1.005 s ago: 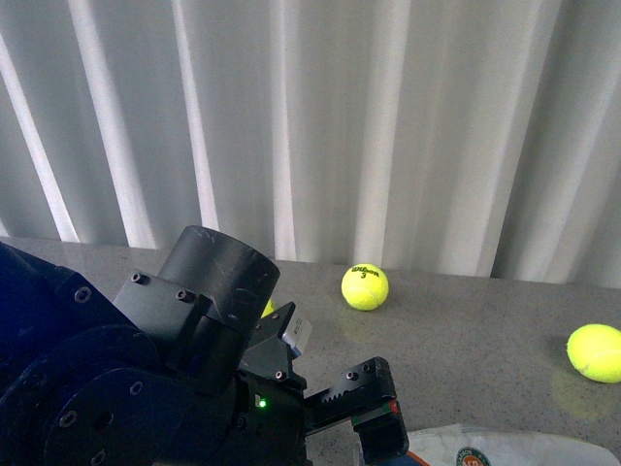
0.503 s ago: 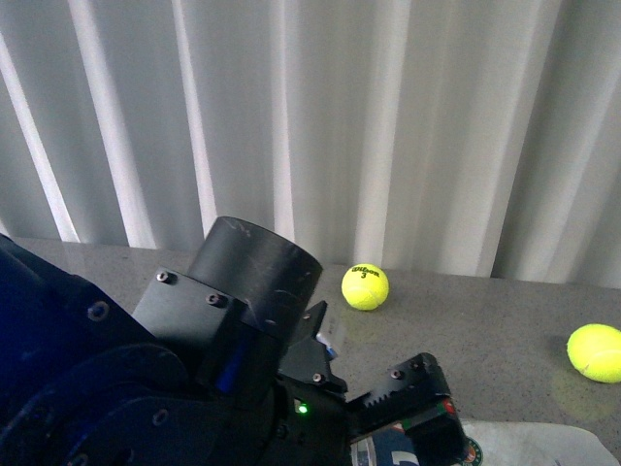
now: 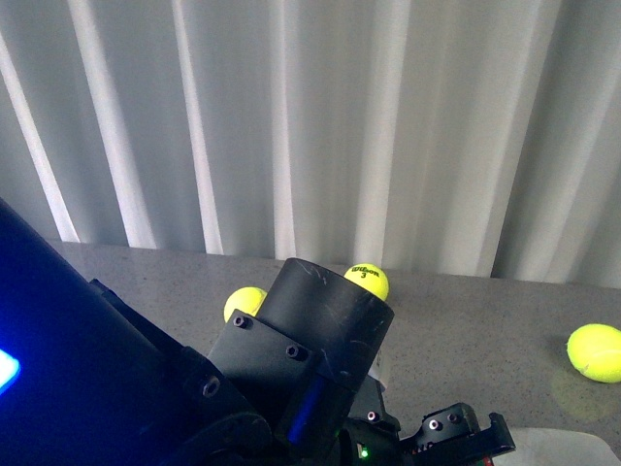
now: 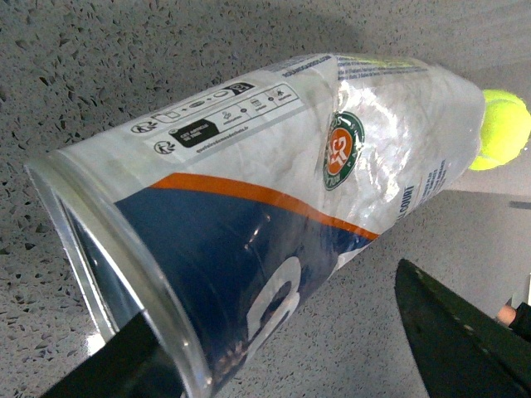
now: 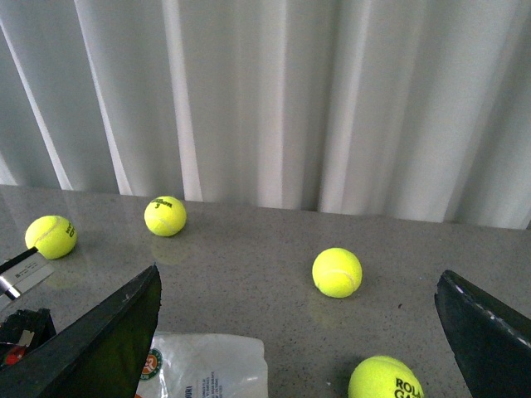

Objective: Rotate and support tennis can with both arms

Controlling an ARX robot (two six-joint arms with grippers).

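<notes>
Well, the tennis can (image 4: pixel 274 191) lies flat on its side on the grey speckled worktop (image 4: pixel 75 91), close in by the robot's body. It sits just beside the left arm (image 3: pixel 325 325), whose black bulk fills the lower left of the front view.

From the left wrist, the can's long axis runs along the worktop. The silver-rimmed mouth is the near end, and the far end points at a yellow ball (image 4: pixel 504 128) lying just beyond it. How that axis sits against the white curtain (image 3: pixel 437 126) I cannot tell.

The tube is glossy and crinkled. One side is white, with small print and a round orange-and-green badge. The other is navy, with part of a big white letter, and an orange stripe slants between the two colours.

The left arm's jaws stand open astride the mouth end. Of its two dark fingers (image 4: pixel 452 336), one overlaps the rim and the other hangs clear of the can's side, with bare worktop between.

The right arm (image 5: pixel 489 332) hovers with its jaws spread wide, gripping nothing. Its wrist view shows a white end of the can at the lower edge between them, and four balls (image 5: pixel 337 272) scattered on the worktop towards the curtain.
</notes>
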